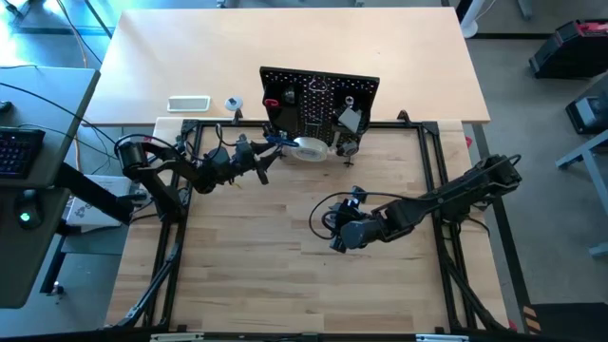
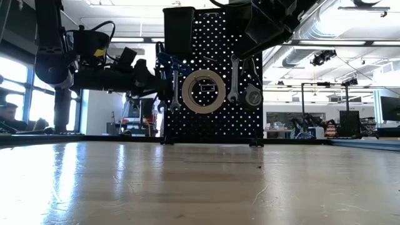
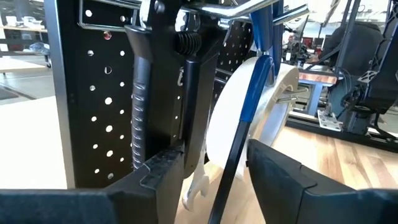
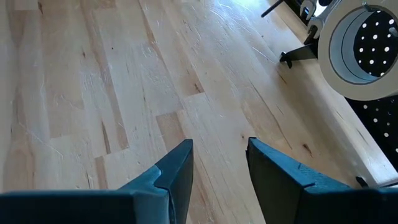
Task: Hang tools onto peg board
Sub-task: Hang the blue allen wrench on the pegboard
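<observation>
The black peg board (image 1: 318, 100) (image 2: 212, 119) stands upright at the table's far side. A clear tape roll (image 2: 203, 90) (image 4: 360, 50), silver wrenches (image 2: 234, 78) and dark-handled pliers (image 3: 140, 93) hang on its front. A pair of blue-and-black-handled pliers hangs there too, its upper end by a metal hook. One handle's dark end (image 3: 230, 168) runs down between the open fingers of my left gripper (image 3: 217, 171) (image 1: 268, 154), which points level at the board's left part. I see no finger touching the handle. My right gripper (image 4: 219, 158) (image 1: 337, 242) hovers open over bare wood at mid-table.
A black metal frame (image 1: 180, 190) borders the wooden work surface. On the table behind the board lie a white slab (image 1: 188, 103) and a small round item (image 1: 233, 103). A black bin (image 2: 178, 31) sits at the board's top left. Bare wood stretches toward the near edge.
</observation>
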